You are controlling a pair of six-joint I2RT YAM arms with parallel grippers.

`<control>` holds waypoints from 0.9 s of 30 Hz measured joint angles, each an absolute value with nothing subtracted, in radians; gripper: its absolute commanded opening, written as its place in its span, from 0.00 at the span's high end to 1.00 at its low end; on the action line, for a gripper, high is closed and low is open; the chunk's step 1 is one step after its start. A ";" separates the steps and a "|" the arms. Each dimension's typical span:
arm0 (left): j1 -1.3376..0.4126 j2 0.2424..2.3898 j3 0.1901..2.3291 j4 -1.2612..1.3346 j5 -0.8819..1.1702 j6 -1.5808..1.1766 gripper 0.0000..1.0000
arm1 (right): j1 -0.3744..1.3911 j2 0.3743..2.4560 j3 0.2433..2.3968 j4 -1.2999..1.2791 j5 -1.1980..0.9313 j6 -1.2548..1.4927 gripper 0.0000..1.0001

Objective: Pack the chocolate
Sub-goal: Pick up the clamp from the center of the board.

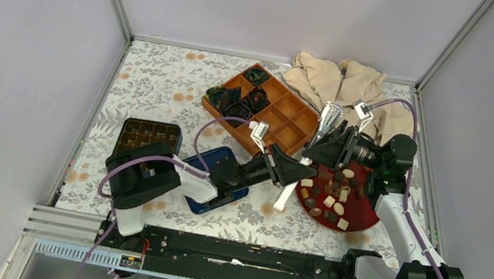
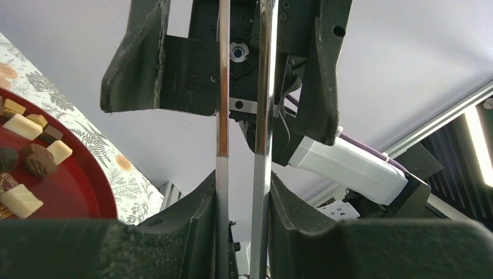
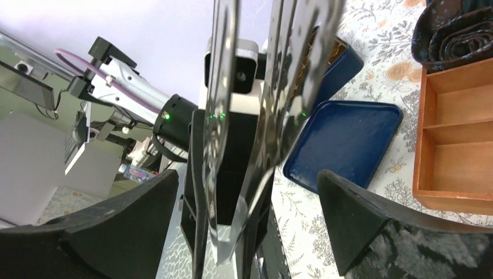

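The chocolate (image 1: 331,200), several brown and cream pieces, lies on a red plate (image 1: 368,218) at the right; some pieces (image 2: 23,125) also show in the left wrist view. My left gripper (image 1: 293,171) is shut on a pair of metal tongs (image 1: 330,114), with its fingers pressed on both tong arms (image 2: 263,87). It holds them above the plate's left edge. My right gripper (image 1: 325,147) is open around the same tongs (image 3: 290,70), and its fingers (image 3: 349,215) stand clear of the metal.
A wooden divided box (image 1: 286,116) with black paper cups (image 1: 239,98) stands behind the grippers. A blue lid (image 1: 221,181) lies under the left arm, with a dark compartment tray (image 1: 145,135) to its left. A beige cloth (image 1: 339,79) lies at the back right.
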State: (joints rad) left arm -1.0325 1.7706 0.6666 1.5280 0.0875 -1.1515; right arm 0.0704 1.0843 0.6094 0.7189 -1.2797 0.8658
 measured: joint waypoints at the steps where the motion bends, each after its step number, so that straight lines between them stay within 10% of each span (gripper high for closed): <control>1: -1.035 1.781 0.678 1.528 0.091 -1.153 0.89 | 0.073 1.084 0.607 0.729 -1.271 0.875 0.13; 5: -1.043 1.806 0.701 1.527 0.094 -1.155 0.87 | 0.076 1.084 0.599 0.765 -1.240 0.917 0.64; 11: -1.044 1.810 0.704 1.515 0.088 -1.158 0.81 | 0.078 1.084 0.593 0.783 -1.225 0.981 0.87; 27: -1.064 1.788 0.697 1.519 0.009 -1.138 0.60 | 0.049 1.084 0.571 0.862 -1.206 1.080 0.90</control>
State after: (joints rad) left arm -1.0641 1.7878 0.6968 1.5192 0.0093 -1.1381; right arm 0.0494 1.0840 0.5709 0.8619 -1.2057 1.0798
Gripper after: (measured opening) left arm 0.426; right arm 0.270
